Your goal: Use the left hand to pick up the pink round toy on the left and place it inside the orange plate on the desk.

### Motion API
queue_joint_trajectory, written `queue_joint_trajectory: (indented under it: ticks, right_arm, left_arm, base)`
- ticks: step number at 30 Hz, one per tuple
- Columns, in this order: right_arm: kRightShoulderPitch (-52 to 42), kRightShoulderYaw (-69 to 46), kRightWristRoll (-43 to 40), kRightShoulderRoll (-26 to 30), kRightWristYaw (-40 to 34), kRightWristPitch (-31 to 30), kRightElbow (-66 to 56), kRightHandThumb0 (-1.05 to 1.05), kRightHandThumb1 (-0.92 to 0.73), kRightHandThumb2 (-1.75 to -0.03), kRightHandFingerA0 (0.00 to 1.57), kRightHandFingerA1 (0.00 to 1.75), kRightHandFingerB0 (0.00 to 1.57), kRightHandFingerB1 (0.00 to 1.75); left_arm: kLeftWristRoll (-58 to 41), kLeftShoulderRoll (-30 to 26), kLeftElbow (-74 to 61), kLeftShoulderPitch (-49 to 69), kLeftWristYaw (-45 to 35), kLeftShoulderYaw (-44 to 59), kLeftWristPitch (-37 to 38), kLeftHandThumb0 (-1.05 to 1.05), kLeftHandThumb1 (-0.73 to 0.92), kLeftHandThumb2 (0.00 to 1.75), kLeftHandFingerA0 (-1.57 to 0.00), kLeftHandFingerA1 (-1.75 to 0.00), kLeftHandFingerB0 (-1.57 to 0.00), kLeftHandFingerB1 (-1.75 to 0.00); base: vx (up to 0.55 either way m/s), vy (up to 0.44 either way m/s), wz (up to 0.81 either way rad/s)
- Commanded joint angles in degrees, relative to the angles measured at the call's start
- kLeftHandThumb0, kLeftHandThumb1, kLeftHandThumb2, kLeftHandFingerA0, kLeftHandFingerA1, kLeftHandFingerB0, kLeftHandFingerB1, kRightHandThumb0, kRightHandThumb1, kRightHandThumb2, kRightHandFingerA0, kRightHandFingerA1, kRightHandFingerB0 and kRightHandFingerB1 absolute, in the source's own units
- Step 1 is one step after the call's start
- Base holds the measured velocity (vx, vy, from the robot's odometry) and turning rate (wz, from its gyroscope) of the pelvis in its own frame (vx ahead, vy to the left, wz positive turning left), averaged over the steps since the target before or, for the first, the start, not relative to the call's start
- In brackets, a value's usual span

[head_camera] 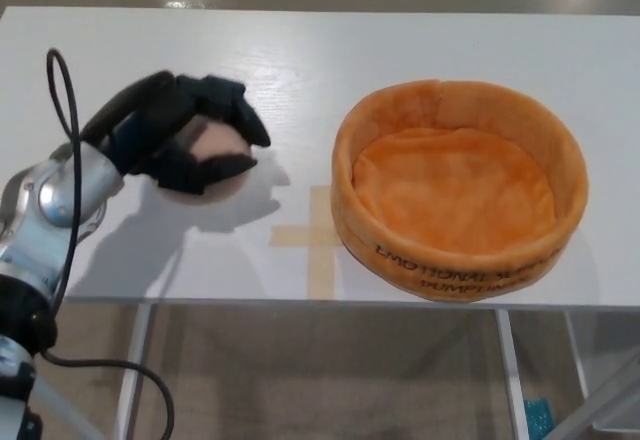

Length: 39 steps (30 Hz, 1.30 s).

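My left hand (180, 135) is shut on the pink round toy (218, 150), which shows between the black fingers. Hand and toy hang above the white desk (300, 60) at its left side and cast a shadow below. The orange plate (458, 188), a soft round bowl with a raised rim and black lettering on its front wall, sits at the right with nothing inside. A stretch of bare desk separates the hand from the plate's left rim. No part of the right hand shows.
A tan tape cross (312, 235) lies on the desk between the hand and the plate. The desk's front edge runs just below the plate. A black cable (68, 150) loops over my left forearm. Floor shows beneath the desk.
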State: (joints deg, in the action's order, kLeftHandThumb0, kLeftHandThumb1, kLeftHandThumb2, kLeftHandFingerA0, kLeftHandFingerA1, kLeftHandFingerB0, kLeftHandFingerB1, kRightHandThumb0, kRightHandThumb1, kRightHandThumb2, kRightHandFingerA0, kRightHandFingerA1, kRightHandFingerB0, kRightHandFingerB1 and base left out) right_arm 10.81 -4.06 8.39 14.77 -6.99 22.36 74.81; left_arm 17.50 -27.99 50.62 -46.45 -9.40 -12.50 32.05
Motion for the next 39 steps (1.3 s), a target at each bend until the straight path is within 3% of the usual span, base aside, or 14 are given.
queue_joint_trajectory:
  ticks: [1,11,13,15,16,19,20,30,31,34,36,37,38,39]
  right_arm:
    - [-0.7,-0.3,-0.3,0.2,0.0,0.5,0.4,-0.38,-0.58,-0.58,0.75,0.62,0.65,0.45]
    - [-0.3,-0.4,-0.6,0.0,0.3,0.0,0.3,-0.37,-0.58,-0.58,0.75,0.59,0.64,0.44]
    - [-0.3,-0.3,-0.4,0.2,0.3,0.0,0.4,-0.37,-0.58,-0.58,0.75,0.57,0.63,0.44]
    - [-0.3,-0.1,-0.1,0.2,0.1,-0.4,0.3,-0.37,-0.59,-0.58,0.74,0.55,0.63,0.43]
    - [-0.4,-0.3,-0.4,0.1,0.3,0.0,0.3,-0.37,-0.58,-0.58,0.75,0.57,0.65,0.44]
    - [-0.4,-0.4,-0.4,0.1,0.4,-0.1,0.2,-0.38,-0.58,-0.58,0.74,0.57,0.65,0.43]
    - [-0.4,-0.5,-0.6,0.1,0.6,0.0,0.2,-0.37,-0.59,-0.58,0.74,0.57,0.64,0.44]
    - [-0.5,-0.8,-0.6,0.1,0.9,0.7,0.0,-0.37,-0.58,-0.58,0.75,0.59,0.64,0.44]
    - [-0.5,-0.7,-0.4,0.1,0.8,0.7,-0.1,-0.37,-0.59,-0.58,0.73,0.56,0.63,0.44]
    - [-0.5,-0.5,-0.2,0.2,0.7,0.8,-0.2,-0.37,-0.59,-0.58,0.73,0.56,0.63,0.44]
    - [-0.5,-0.5,-0.3,0.3,0.7,0.6,-0.2,-0.37,-0.59,-0.58,0.75,0.58,0.63,0.44]
    - [-0.2,-0.4,-0.1,0.4,0.7,0.6,-0.3,-0.38,-0.59,-0.58,0.75,0.59,0.63,0.43]
    - [-0.2,-0.4,-0.1,0.4,0.5,0.7,-0.3,-0.38,-0.58,-0.58,0.75,0.59,0.64,0.44]
    - [-0.1,-0.4,0.0,0.4,0.4,0.8,-0.3,-0.38,-0.58,-0.58,0.75,0.59,0.64,0.44]
  left_arm:
    - [0.3,0.4,-2.3,-0.6,-1.2,0.4,-1.9,-0.13,0.79,0.68,-0.94,-1.3,-0.79,-1.0]
    - [4.4,5.6,-3.8,-12.8,0.5,-3.0,-3.6,-0.26,0.81,0.64,-0.75,-1.57,-0.74,-1.18]
    - [5.5,7.5,-3.1,-15.2,1.1,-3.9,-4.5,-0.27,0.77,0.67,-0.82,-1.51,-0.87,-0.76]
    - [6.3,8.1,-2.3,-16.2,2.1,-4.5,-4.0,-0.24,0.78,0.68,-0.81,-1.53,-0.86,-0.81]
    - [6.5,9.8,-1.5,-17.7,1.8,-5.1,-5.3,-0.25,0.81,0.63,-0.69,-1.66,-0.65,-1.29]
    - [6.7,11.1,0.0,-19.2,1.6,-5.7,-5.6,-0.22,0.82,0.63,-0.7,-1.66,-0.65,-1.3]
    - [7.6,12.1,1.0,-20.3,2.2,-6.5,-6.3,-0.24,0.78,0.62,-0.72,-1.66,-0.77,-0.96]
    - [11.2,18.9,8.4,-25.1,6.3,-10.5,-9.2,-0.25,0.78,0.61,-0.73,-1.69,-0.68,-1.23]
    - [11.5,19.5,9.1,-25.0,6.9,-10.9,-9.1,-0.27,0.78,0.63,-0.73,-1.66,-0.78,-0.82]
    - [12.0,20.3,10.2,-24.9,7.9,-11.4,-9.0,-0.27,0.78,0.63,-0.73,-1.66,-0.78,-0.82]
    - [10.9,21.4,11.6,-24.7,6.0,-11.4,-7.9,-0.24,0.74,0.65,-0.84,-1.44,-0.83,-0.58]
    - [10.4,22.0,12.1,-25.2,3.2,-11.3,-9.8,-0.28,0.7,0.61,-0.87,-0.99,-0.61,-0.4]
    - [11.1,22.2,12.0,-25.6,0.4,-12.4,-11.4,-0.34,0.28,0.88,-0.01,-0.48,0.0,-0.46]
    - [11.7,22.2,12.0,-25.8,-1.5,-13.1,-12.5,-0.34,0.28,0.88,-0.01,-0.48,0.0,-0.46]
  base:
    - [0.0,0.0,0.0]
    - [0.0,0.0,0.0]
    - [0.0,0.0,0.0]
    - [0.0,0.0,0.0]
    - [0.0,0.0,0.0]
    - [0.0,0.0,0.0]
    - [0.0,0.0,0.0]
    - [0.0,0.0,0.0]
    - [0.0,0.0,0.0]
    - [0.0,0.0,0.0]
    - [0.0,0.0,0.0]
    - [0.0,0.0,0.0]
    - [0.0,0.0,0.0]
    - [0.0,0.0,0.0]
